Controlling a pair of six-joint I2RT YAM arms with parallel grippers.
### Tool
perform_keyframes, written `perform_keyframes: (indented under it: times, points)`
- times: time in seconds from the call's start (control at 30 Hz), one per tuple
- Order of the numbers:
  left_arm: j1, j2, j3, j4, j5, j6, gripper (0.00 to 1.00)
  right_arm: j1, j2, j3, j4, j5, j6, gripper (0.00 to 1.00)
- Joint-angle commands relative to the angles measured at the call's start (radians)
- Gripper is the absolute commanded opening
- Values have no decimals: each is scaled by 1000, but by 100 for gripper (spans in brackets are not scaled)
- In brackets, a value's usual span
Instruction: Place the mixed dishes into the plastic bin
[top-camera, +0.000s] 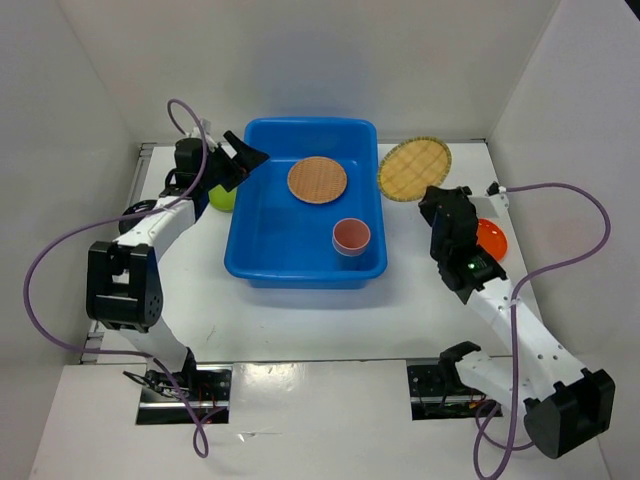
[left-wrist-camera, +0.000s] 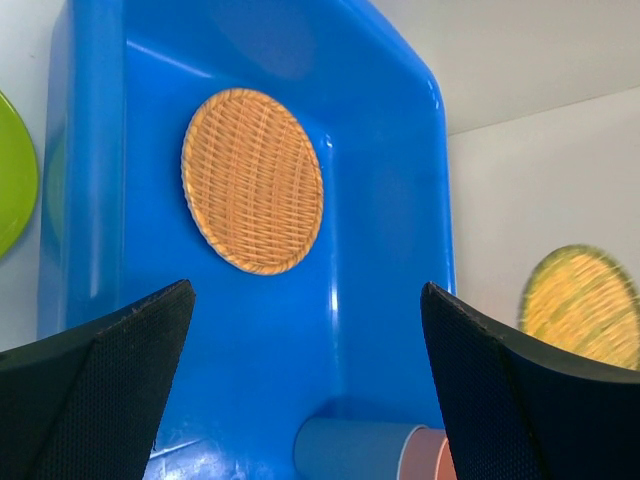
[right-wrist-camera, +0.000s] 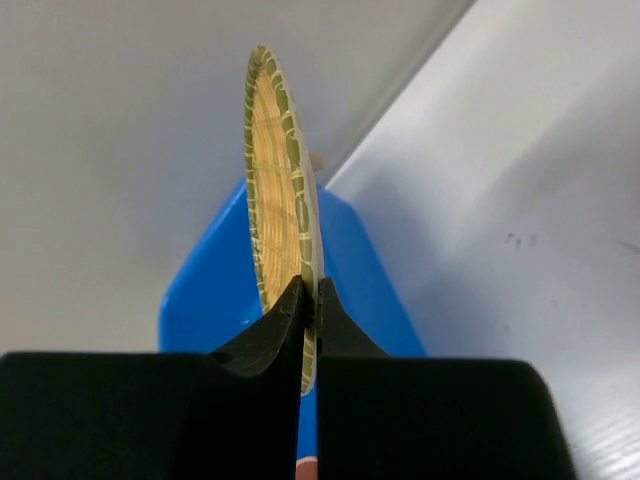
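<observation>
While the right hand is fully closed on the rim of the yellow woven plate, the left hand is wide open and holds nothing. In the right wrist view the two fingers pinch the plate from both sides with no gap, and the plate is seen edge-on, with its green-patterned border toward the camera. From the top view this plate is just beside the far right corner of the blue bin, outside of it. It is lifted from the worktop.

The bin stands in the middle of the worktop, between the two arms. Two dishes lie inside it. The tan woven plate lies flat on the bottom, in the far half. The reddish-pink cup stands upright near the near right corner, close to the wall.

The left hand hangs over the far left rim of the bin, and its camera looks down into the bin at the tan plate between the two spread fingers.

The lime-green plate lies on the worktop just beside the left wall of the bin, partly hidden under the left arm. The orange plate lies on the worktop at the right, partly hidden behind the right arm and well apart from the bin.
</observation>
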Motion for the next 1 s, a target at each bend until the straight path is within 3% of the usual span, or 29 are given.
perform_keyframes:
  times: [0.0, 0.17, 0.5, 0.83, 0.97]
  points:
    - [6, 13, 53, 11, 40, 41, 100, 41, 42, 81, 160, 45, -21, 0]
    - [37, 3, 53, -7, 60, 62, 100, 50, 100, 167, 271, -44, -128, 0]
    - [108, -74, 19, -50, 81, 97, 100, 50, 412, 440, 323, -362, -308, 0]
    - [170, -135, -42, -81, 110, 126, 100, 41, 685, 683, 181, -573, -444, 0]
    - [180, -145, -52, -90, 110, 136, 100, 32, 771, 750, 125, -574, -434, 0]
